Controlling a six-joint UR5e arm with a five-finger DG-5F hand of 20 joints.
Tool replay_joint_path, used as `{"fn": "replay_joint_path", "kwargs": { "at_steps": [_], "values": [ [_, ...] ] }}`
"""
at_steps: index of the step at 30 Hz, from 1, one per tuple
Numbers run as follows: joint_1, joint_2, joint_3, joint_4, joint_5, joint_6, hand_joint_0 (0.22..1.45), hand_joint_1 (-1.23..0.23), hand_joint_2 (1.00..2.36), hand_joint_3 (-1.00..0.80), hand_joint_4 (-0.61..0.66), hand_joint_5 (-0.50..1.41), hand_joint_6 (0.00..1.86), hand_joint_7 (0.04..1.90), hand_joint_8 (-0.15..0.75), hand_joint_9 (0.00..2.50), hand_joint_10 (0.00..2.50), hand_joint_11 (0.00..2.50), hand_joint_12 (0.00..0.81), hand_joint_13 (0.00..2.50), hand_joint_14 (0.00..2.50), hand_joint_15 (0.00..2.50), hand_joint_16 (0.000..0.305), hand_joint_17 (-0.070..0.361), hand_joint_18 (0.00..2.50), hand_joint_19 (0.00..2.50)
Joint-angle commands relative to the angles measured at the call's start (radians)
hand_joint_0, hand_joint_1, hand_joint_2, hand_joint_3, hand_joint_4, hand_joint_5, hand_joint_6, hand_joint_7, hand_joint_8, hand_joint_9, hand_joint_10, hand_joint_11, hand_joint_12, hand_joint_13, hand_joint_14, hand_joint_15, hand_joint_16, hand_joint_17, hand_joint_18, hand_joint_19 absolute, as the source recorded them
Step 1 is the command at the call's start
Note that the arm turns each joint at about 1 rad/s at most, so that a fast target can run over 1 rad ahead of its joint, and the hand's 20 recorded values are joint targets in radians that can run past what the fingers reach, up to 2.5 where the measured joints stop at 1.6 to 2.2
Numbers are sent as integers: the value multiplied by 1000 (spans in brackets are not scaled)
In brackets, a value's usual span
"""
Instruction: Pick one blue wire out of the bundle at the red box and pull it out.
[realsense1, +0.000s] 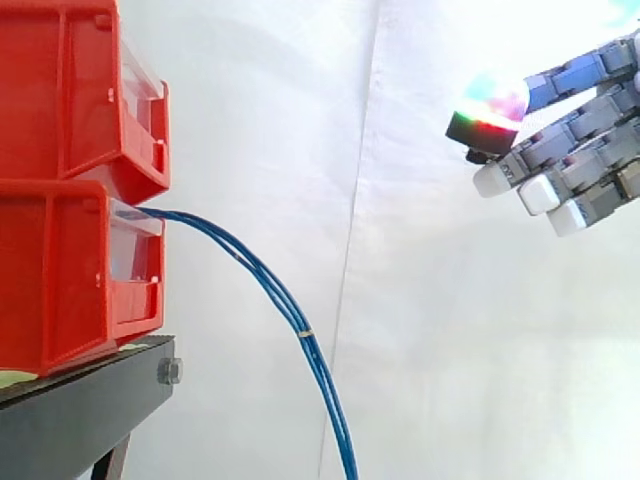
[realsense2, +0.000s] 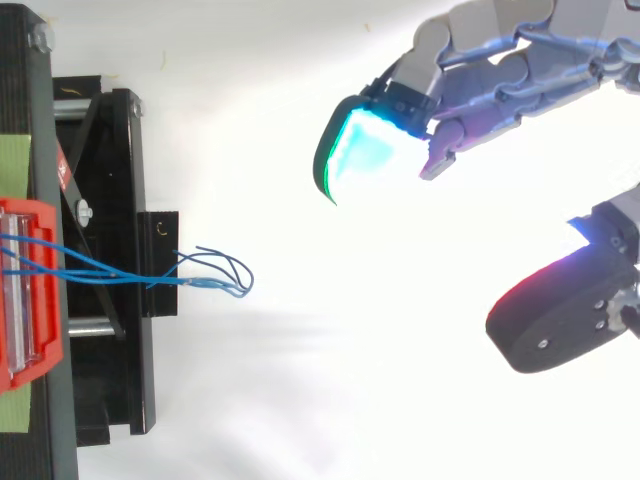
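Several thin blue wires (realsense1: 270, 285) leave the lower red box (realsense1: 75, 275) as a bundle and hang down to the right, bound by a small tie partway along. From above, the blue wires (realsense2: 150, 275) run right from the red box (realsense2: 30, 290) and fan out at their loose ends. My hand (realsense1: 575, 145) hovers at the upper right, well away from the wires, open with its fingers relaxed and nothing between them. In the top view the hand (realsense2: 500, 75) spreads its fingers above, with the thumb lower right.
A second red box (realsense1: 80, 95) is stacked on the lower one. Both sit on a black stand (realsense1: 80, 410). A white curtain (realsense1: 400, 300) hangs behind. The stand's black frame (realsense2: 115, 260) lies under the wires in the top view.
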Motion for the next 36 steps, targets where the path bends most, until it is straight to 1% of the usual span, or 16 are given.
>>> {"fn": "replay_joint_path", "kwargs": {
  "at_steps": [1, 2, 4, 6, 7, 8, 9, 10, 13, 14, 17, 26, 30, 32, 33, 36],
  "values": [
    [2, -7, 0, 19, 30, -13, 544, -757, 1002, -481, 371, -144, 502, 899, 300, 616, 3, 146, 398, 647, 9, 270, 52, 116, 534, 306],
    [4, -10, 0, 31, 40, -15, 544, -756, 1001, -483, 378, -143, 502, 900, 301, 617, 3, 151, 398, 647, 9, 271, 52, 116, 534, 303],
    [6, -21, 1, 49, 48, -20, 544, -756, 1001, -480, 383, -139, 502, 897, 301, 619, 3, 151, 398, 650, 9, 274, 52, 116, 534, 308],
    [10, -30, 0, 88, 56, -27, 543, -754, 1001, -480, 390, -137, 502, 901, 302, 625, 2, 147, 399, 651, 9, 275, 52, 116, 534, 308],
    [10, -30, 0, 88, 56, -27, 543, -753, 1001, -481, 393, -136, 502, 899, 304, 627, 3, 142, 398, 650, 11, 276, 52, 116, 534, 308],
    [12, -53, 1, 158, 80, -50, 543, -752, 1001, -480, 390, -135, 503, 896, 303, 632, 2, 149, 397, 652, 9, 274, 52, 116, 535, 304],
    [12, -57, 1, 172, 88, -56, 542, -753, 1001, -479, 392, -134, 502, 898, 303, 632, 4, 149, 398, 652, 9, 277, 52, 116, 534, 307],
    [13, -57, 0, 223, 120, -93, 543, -750, 1001, -482, 395, -134, 503, 898, 303, 633, 3, 149, 398, 652, 9, 277, 52, 116, 534, 308],
    [15, -57, 0, 241, 142, -144, 542, -750, 1001, -478, 398, -132, 502, 901, 304, 636, 4, 150, 398, 656, 9, 277, 52, 116, 535, 304],
    [16, -59, 0, 243, 149, -173, 542, -749, 1001, -478, 398, -132, 503, 900, 304, 639, 3, 152, 399, 658, 9, 278, 52, 116, 535, 304],
    [18, -59, 0, 244, 160, -208, 543, -748, 1001, -480, 396, -131, 503, 902, 305, 645, 4, 166, 398, 660, 10, 283, 51, 116, 535, 307],
    [29, -61, -2, 247, 162, -199, 544, -745, 1002, -478, 402, -129, 503, 901, 306, 650, 4, 168, 398, 664, 10, 286, 51, 116, 535, 314],
    [29, -99, 0, 260, 160, -167, 544, -743, 1001, -480, 402, -128, 503, 899, 306, 651, 4, 160, 399, 663, 11, 286, 51, 116, 535, 311],
    [30, -119, 0, 281, 157, -150, 544, -743, 1001, -477, 405, -128, 503, 902, 306, 652, 3, 169, 401, 662, 12, 284, 51, 116, 535, 314],
    [30, -136, 0, 309, 157, -138, 544, -742, 1001, -479, 401, -128, 502, 903, 307, 652, 4, 167, 399, 663, 10, 286, 51, 116, 534, 310],
    [33, -151, 0, 345, 155, -136, 543, -742, 1001, -479, 402, -128, 503, 900, 306, 654, 4, 169, 398, 661, 10, 289, 51, 116, 535, 314]
  ]
}}
